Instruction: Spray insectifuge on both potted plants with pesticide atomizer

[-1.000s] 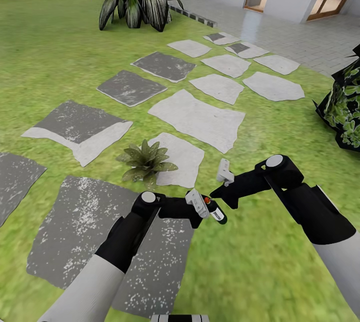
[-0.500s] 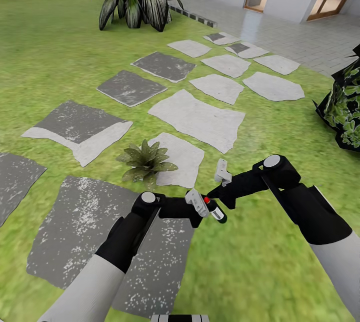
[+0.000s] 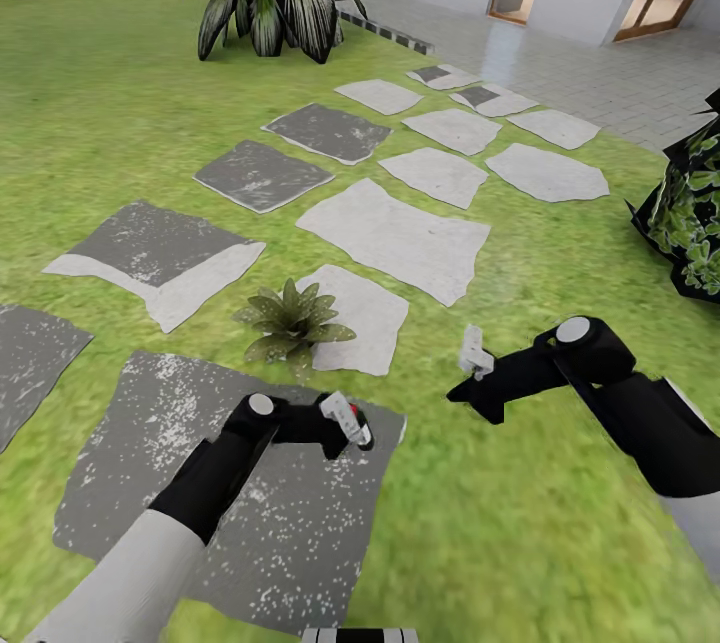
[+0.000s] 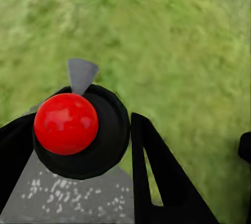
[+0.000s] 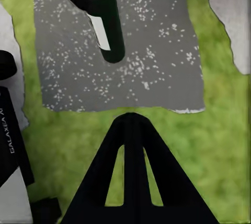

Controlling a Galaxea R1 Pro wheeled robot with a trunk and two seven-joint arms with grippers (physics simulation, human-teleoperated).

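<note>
So the slim dark green-black pesticide atomizer with the red-tipped nozzle point(image 3: 355, 426) is clamped in the left gripper point(image 3: 345, 425), hanging over the speckled grey stepping stone point(image 3: 150, 463). The small potted plant, a rosette of pointed green leaves point(image 3: 290, 318), sits ahead of it, slightly left, near. Left arm's clearly the closer one. Right gripper point(image 3: 473, 355) is off to the side, can't tell if it's parted or closed.

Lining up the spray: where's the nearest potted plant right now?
In the head view, the potted plant sits on the grass left of centre, ahead of the left gripper holding the spray bottle.
</note>
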